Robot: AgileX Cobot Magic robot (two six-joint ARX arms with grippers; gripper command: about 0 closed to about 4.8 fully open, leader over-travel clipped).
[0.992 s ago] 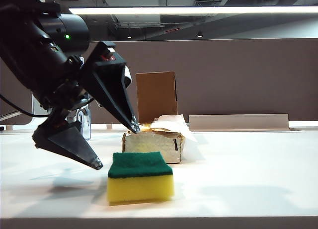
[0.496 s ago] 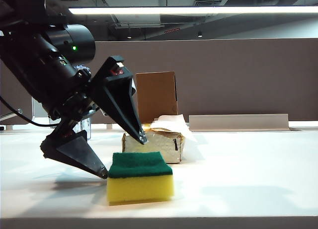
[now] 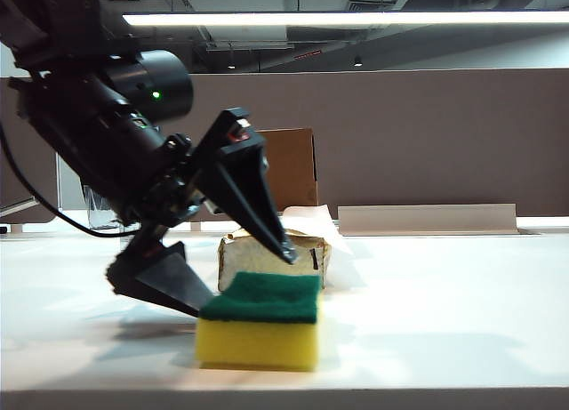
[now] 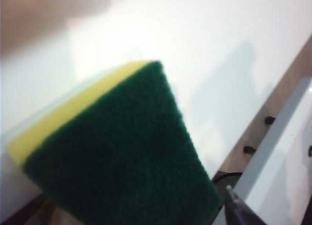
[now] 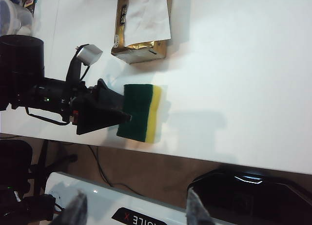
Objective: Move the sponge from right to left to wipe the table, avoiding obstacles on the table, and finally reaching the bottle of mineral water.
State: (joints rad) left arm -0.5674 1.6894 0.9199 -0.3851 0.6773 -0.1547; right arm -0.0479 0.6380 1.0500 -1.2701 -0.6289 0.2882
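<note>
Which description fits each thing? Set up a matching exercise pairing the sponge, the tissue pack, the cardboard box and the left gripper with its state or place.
Things:
1. sponge
2. tissue pack
3. cardboard box
4. left gripper

Descriptions:
A. upright, farthest back
B. open, jaws straddling the sponge
C. white sheet sticking out
D. green layer on top, yellow beneath

Pairs: 1-D, 2-C, 3-A, 4-B

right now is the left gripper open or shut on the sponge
Open. The left gripper has its fingers spread wide, one over the sponge and one low at its left side, not yet clamped on it.
</note>
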